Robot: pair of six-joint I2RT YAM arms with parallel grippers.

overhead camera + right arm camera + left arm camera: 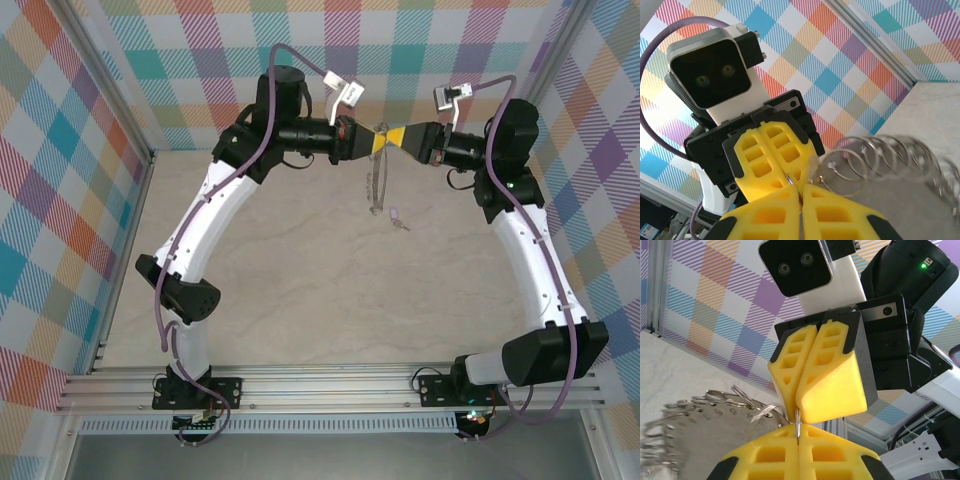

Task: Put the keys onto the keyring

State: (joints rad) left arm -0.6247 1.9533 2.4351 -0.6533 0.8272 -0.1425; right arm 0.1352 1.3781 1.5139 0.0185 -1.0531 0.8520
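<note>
Holding the keyring [373, 185] up over the counter [300, 280], we have the left pincer [379, 143] and right pincer [396, 137] both clenched on its top. The key [397, 214] sits by its low end, maybe already on; threading may be left.

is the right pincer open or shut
Shut: yellow fingers of the right pincer press together on a thin wire of the keyring.

White arms [205, 215] with black joints [185, 295], purple cables [695, 19] alongside, yellow ribbed fingers [832, 375], a black-faced white camera [800, 265] above the fingers, green light [924, 263] beside.
</note>
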